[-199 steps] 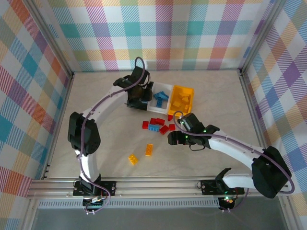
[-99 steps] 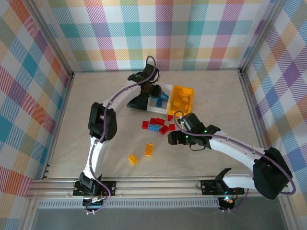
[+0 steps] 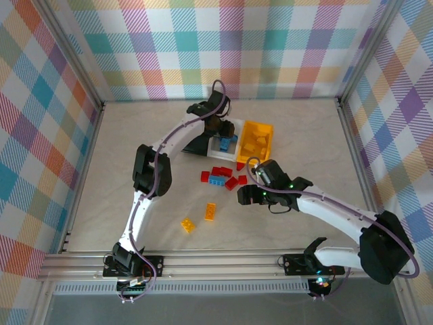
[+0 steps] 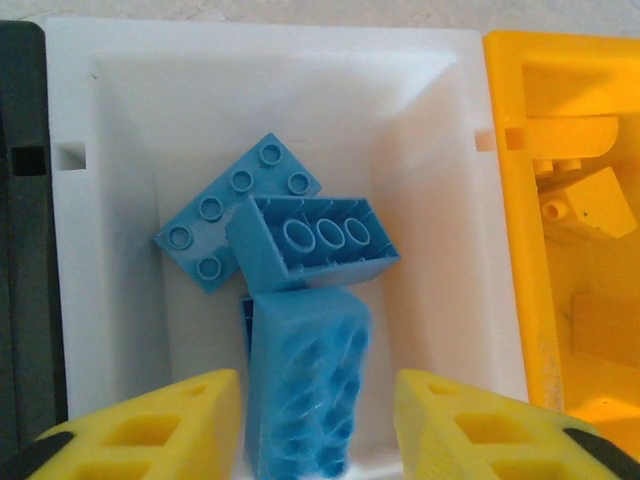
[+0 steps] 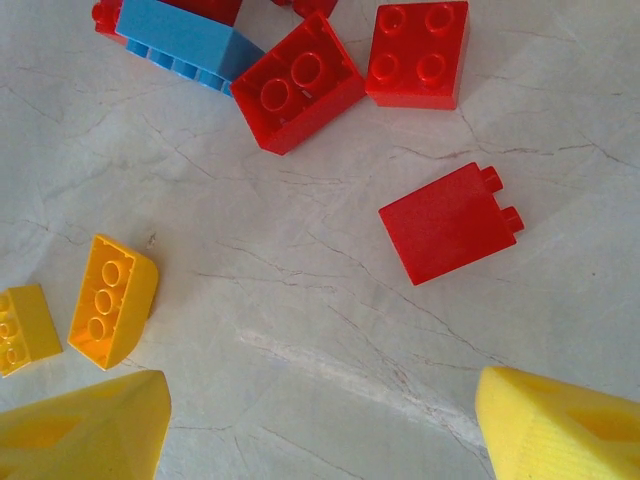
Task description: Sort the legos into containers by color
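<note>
Nearest the arm bases, yellow-orange studded plastic bricks (image 3: 210, 210) lie loose on the pale table (image 3: 304, 135). Beyond them the right gripper (image 5: 320, 395) hovers wide open and empty above a red brick (image 5: 450, 222) tipped on its side, studs pointing right. It looks light, rigid and slick, best pinched across its flat walls. Farthest, the left gripper (image 4: 316, 385) is parted over the white rectangular plastic bin (image 4: 120, 100). A long blue brick (image 4: 300, 340) sits loose between its fingers, studded side up, long axis running away from the wrist.

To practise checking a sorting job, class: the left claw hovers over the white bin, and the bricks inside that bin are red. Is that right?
Not quite. The bricks in the white bin are blue, not red, as the left wrist view shows. The left claw does hover over that bin.
</note>
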Robot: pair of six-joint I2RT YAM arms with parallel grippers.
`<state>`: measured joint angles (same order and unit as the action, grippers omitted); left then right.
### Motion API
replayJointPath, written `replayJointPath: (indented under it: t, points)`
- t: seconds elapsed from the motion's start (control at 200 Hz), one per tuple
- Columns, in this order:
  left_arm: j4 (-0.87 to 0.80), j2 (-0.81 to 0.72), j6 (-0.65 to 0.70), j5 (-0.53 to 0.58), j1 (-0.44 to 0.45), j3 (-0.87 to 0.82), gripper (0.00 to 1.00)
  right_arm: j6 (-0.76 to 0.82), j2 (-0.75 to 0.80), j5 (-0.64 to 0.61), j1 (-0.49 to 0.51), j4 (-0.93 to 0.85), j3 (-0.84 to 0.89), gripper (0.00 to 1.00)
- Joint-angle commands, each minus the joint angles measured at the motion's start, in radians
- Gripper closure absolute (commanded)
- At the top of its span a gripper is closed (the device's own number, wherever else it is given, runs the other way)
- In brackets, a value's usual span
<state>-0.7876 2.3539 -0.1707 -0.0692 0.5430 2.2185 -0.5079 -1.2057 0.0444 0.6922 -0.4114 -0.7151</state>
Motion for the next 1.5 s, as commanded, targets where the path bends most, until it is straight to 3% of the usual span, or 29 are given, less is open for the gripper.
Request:
replayJointPath:
  t: [0.0,0.32,0.62,0.855,1.04,1.5]
  points:
    - [-0.022,0.001,-0.005,-0.006,0.009,0.029,0.5,0.02,0.029,-0.008,-0.007,-0.021,0.002,0.2]
    - [-0.018,-0.137,0.002,0.005,0.033,-0.04,0.45,0.03,0.023,0.017,-0.005,-0.014,-0.004,0.2]
    - [0.148,-0.567,-0.07,0.042,0.016,-0.557,0.39,0.178,-0.117,0.118,0.051,0.03,-0.13,0.21]
    - [0.175,-0.845,-0.127,0.093,-0.068,-0.921,0.37,0.36,-0.33,0.168,0.07,0.008,-0.332,0.21]
    - [0.237,-1.04,-0.204,0.001,-0.217,-1.175,0.36,0.499,-0.509,0.179,0.07,-0.028,-0.503,0.21]
    - [0.218,-1.203,-0.197,-0.044,-0.298,-1.34,0.32,0.643,-0.759,0.107,0.058,-0.145,-0.772,0.21]
